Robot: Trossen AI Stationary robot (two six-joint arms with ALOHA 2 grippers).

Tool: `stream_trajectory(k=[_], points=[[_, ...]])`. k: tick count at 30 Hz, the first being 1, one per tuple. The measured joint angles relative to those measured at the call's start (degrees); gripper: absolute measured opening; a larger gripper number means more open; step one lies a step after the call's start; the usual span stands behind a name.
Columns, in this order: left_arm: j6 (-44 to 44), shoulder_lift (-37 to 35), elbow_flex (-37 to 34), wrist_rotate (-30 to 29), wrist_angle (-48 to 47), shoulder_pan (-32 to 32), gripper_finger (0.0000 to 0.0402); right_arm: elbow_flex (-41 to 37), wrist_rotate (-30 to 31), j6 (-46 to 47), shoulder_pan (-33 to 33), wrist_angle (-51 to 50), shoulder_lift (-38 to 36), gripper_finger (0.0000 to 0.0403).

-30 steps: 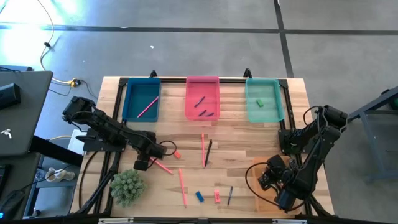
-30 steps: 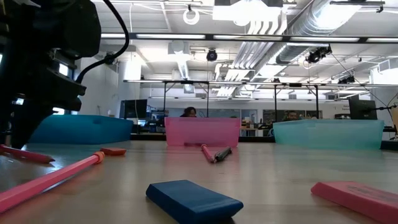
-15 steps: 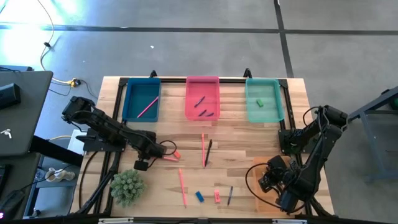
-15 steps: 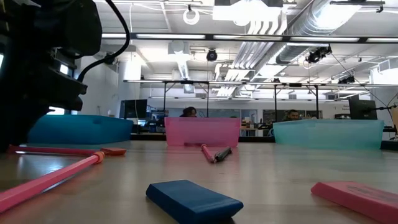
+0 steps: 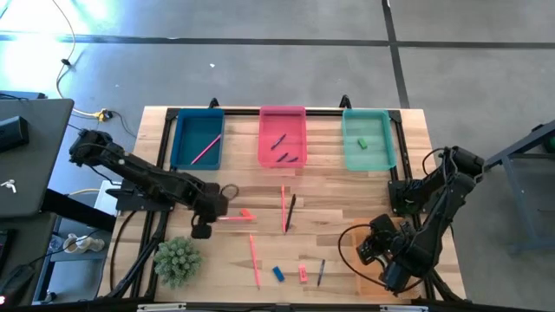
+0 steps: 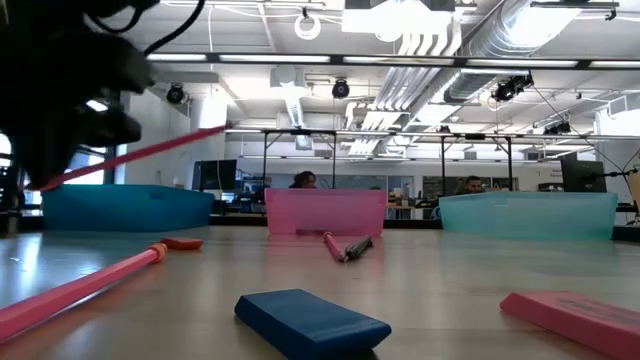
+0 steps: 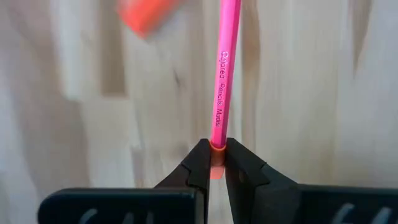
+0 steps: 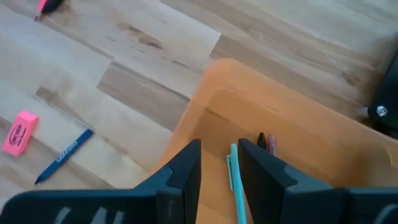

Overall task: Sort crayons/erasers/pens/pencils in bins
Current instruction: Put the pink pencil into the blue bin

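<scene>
L gripper (image 7: 212, 163) clamping pink pencil (image 7: 221, 93) by its end, lifting it off the table w/ tip over wood left of centre.

Pencil barrel reading "Colored Pencils Maped". 4 bins showing: blue (image 5: 198, 139) w/ 1 pink stick, pink (image 5: 283, 136) w/ 3 dark sticks, teal (image 5: 368, 139) w/ 1 green eraser (image 5: 361, 143), orange (image 8: 292, 162) under R gripper (image 8: 219, 163), fingers sitting slightly apart well above a teal stick. Erasers on table: 1 blue (image 6: 312, 323), 1 pink (image 6: 580, 318); a small orange-red piece (image 5: 247, 213) too.
</scene>
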Motion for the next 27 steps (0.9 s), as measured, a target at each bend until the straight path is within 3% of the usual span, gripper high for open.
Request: stream_trajectory(k=[12, 19, 27], points=[[-1.84, -13.70, 0.09, -9.77, 6.10, 11.29, 0.0016, 0.00, 11.70, -8.22, -6.15, -0.01, 0.02, 0.0099], [-0.47, -19.92, 0.09, -16.21, 4.85, 20.83, 0.0016, 0.00, 12.22, -12.22, -9.80, 0.58, 0.02, 0.0099], [-0.90, -22.36, 0.07, -22.85, -0.38, 32.80, 0.0016, 0.00, 11.92, -16.83, -13.12, 2.86, 0.02, 0.0099]])
